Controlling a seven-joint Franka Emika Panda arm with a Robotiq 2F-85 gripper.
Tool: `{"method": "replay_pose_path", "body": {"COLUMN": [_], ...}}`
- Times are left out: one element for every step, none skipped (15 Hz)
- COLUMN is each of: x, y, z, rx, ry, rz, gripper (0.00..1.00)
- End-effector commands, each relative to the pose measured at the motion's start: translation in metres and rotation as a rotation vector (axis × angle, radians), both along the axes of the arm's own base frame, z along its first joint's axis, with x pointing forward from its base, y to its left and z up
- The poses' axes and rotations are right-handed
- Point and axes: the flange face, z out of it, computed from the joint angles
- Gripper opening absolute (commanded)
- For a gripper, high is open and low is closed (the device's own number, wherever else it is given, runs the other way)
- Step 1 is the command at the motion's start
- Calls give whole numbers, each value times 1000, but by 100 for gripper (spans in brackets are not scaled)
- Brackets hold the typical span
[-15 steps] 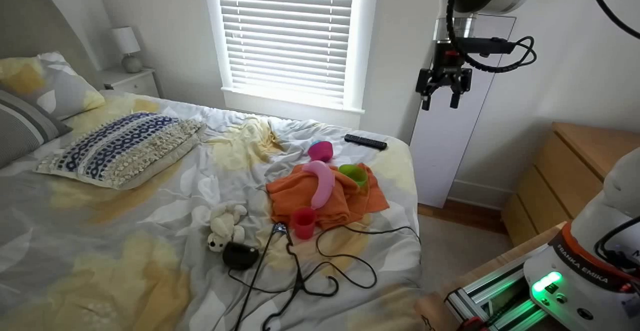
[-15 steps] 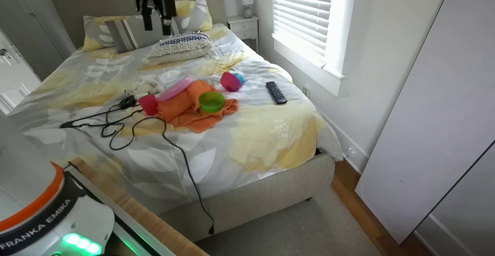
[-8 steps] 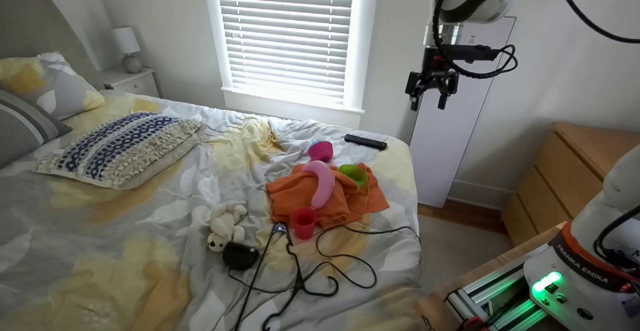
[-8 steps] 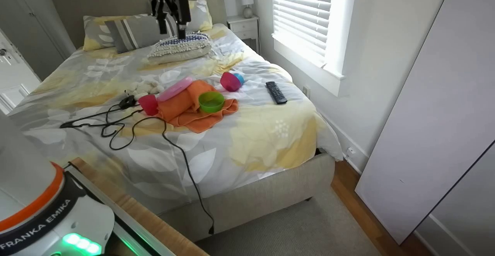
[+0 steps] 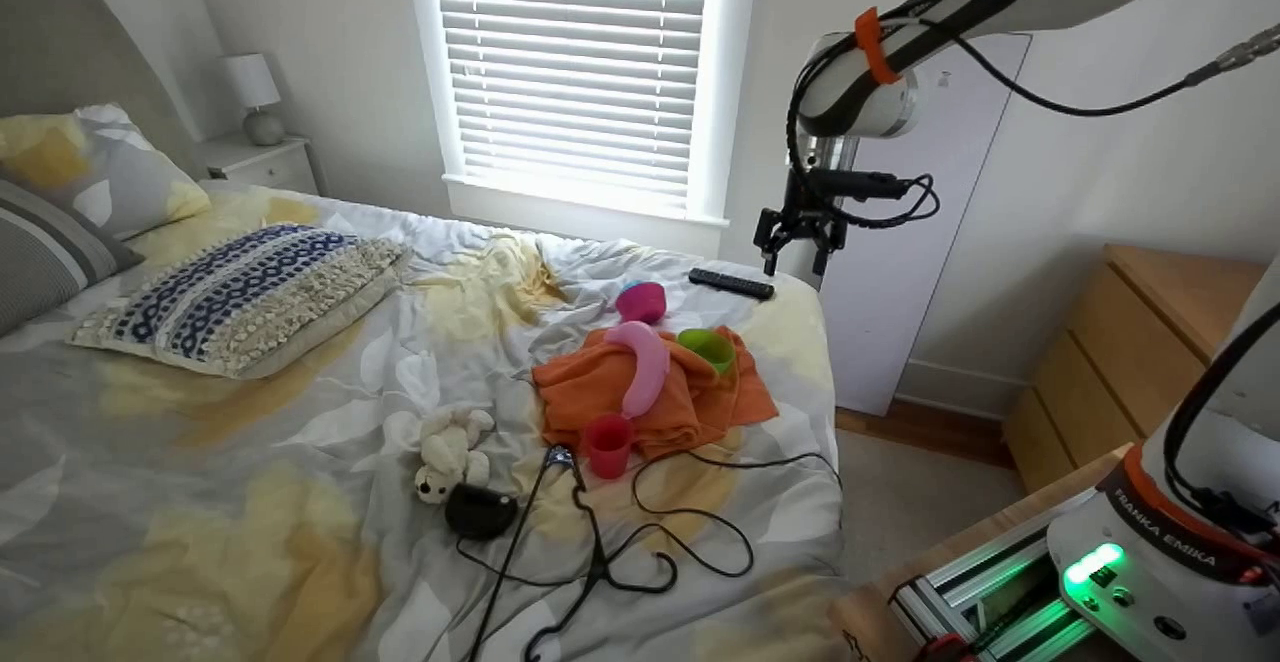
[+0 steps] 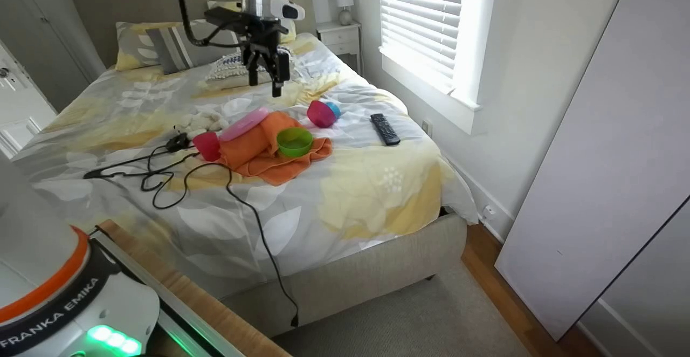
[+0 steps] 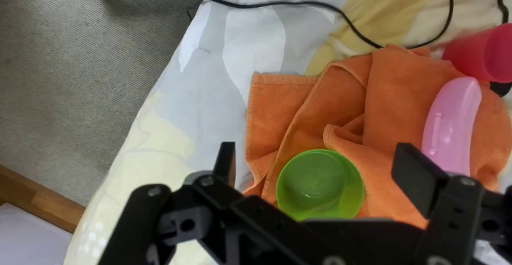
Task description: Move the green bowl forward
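The green bowl point(image 5: 708, 350) sits open side up, slightly tilted, on the orange cloth point(image 5: 580, 382) near the foot of the bed. It also shows in an exterior view point(image 6: 294, 142). In the wrist view the bowl point(image 7: 316, 181) lies between the finger lines, its lower rim partly hidden by the gripper body. My gripper point(image 5: 795, 264) is open and empty, in the air above the bed, clear of the bowl. It also shows in an exterior view point(image 6: 265, 87), and its wide-apart fingers show in the wrist view point(image 7: 318, 157).
A pink banana-shaped toy point(image 5: 645, 372) lies on the cloth beside the bowl. A red cup point(image 5: 608, 447), a magenta bowl point(image 6: 322, 114) and a remote point(image 6: 385, 129) are nearby. A black cable point(image 5: 745, 542), a hanger point(image 5: 597, 562) and a white plush toy point(image 5: 450, 452) lie on the bed.
My gripper has moved down and towards the bed, closer to the green bowl, staying open. The bowl and the other objects have not moved.
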Motion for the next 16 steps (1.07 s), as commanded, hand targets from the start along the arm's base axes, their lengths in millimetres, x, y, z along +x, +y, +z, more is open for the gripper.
{"method": "replay_pose_path", "body": {"x": [15,16,19,22,13,14,14,14,15,15,16,21,24,27,29,31], "y": [22,26,30,33,25,27,26,25,24,24,24,25,26,27,30,31], "z": [-48,-61,-70,-76,-63,-69,-71,-69,-67,-66,-65,-74,-82,-92,-103,-114], "rx": [3,3,9,5,7,7,7,7,7,8,8,6,7,11,25,18], "ry": [15,26,7,-10,8,11,14,11,7,4,3,-3,-4,3,12,22], "rz": [69,83,95,107,73,75,74,73,71,71,71,90,96,103,111,122], "gripper": [100,100,100,100,100,100,100,100,100,100,100,100,100,100,100,100]}}
